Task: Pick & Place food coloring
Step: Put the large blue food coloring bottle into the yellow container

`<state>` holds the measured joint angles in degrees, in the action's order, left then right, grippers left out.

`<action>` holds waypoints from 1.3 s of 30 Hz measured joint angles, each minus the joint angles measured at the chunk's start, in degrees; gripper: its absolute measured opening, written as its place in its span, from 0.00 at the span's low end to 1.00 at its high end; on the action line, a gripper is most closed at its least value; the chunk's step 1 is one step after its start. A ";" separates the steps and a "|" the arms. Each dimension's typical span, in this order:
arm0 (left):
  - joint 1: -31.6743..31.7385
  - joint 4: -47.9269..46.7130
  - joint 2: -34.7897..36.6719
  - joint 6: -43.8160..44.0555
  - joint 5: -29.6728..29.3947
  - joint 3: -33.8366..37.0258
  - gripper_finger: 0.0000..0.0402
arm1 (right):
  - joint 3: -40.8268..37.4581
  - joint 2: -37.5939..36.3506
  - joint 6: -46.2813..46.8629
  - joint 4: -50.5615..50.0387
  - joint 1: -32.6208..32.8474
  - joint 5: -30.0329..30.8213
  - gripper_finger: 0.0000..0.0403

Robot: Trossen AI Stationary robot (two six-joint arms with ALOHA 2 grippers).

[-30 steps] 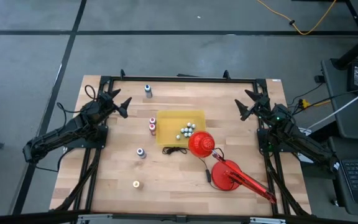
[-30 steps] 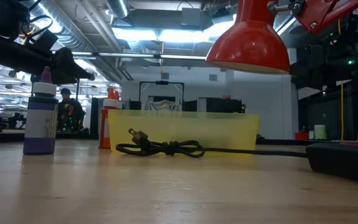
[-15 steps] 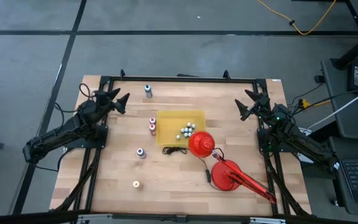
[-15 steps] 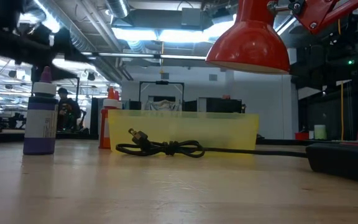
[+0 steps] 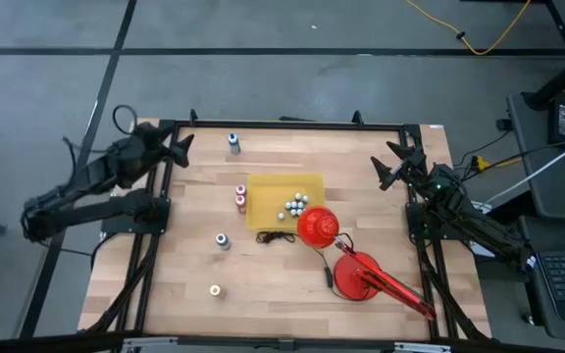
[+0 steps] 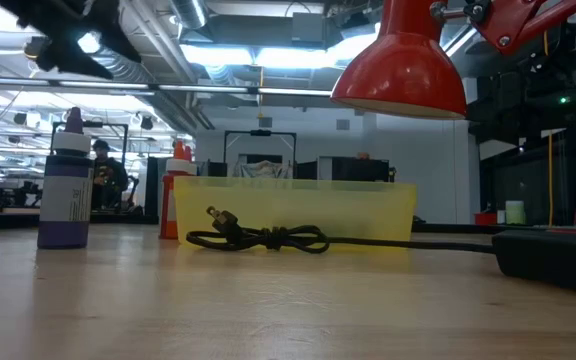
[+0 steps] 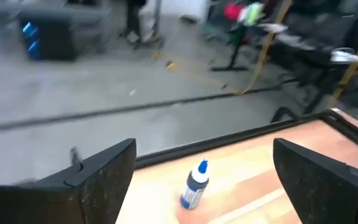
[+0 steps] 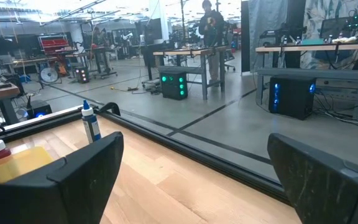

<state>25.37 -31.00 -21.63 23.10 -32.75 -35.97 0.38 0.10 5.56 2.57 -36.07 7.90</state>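
- The left gripper (image 5: 178, 147) has drawn back off the table's far-left corner, fingers spread, empty.
- The right gripper (image 5: 392, 163), right of the yellow tray (image 5: 268, 196), gapes empty.
- Food coloring bottles (image 5: 240, 196) stand left of the tray.

Looking straight down on the whole table (image 5: 292, 284) from overhead; level across it at table-top height; forward past each wrist's hand, sharing the blue-capped bottle (image 5: 233, 143) near 12 o'clock

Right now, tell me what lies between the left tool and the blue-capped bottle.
Nothing: in the high view, bare wood separates the open left tool from the blue-capped bottle.
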 joint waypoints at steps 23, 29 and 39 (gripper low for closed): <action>7.58 -26.80 -53.66 16.21 0.90 -44.70 0.90 | 0.00 0.00 0.00 0.00 0.00 -0.01 0.99; 10.60 -31.52 -62.33 16.67 5.57 -50.58 0.90 | 0.00 0.00 0.00 0.00 0.00 0.00 0.99; 15.45 -33.69 -74.38 15.29 14.67 -52.06 0.90 | 0.00 0.00 0.01 0.00 0.00 0.00 0.99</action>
<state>40.83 -64.69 -96.02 38.39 -18.09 -88.03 0.38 0.10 5.57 2.57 -36.07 7.90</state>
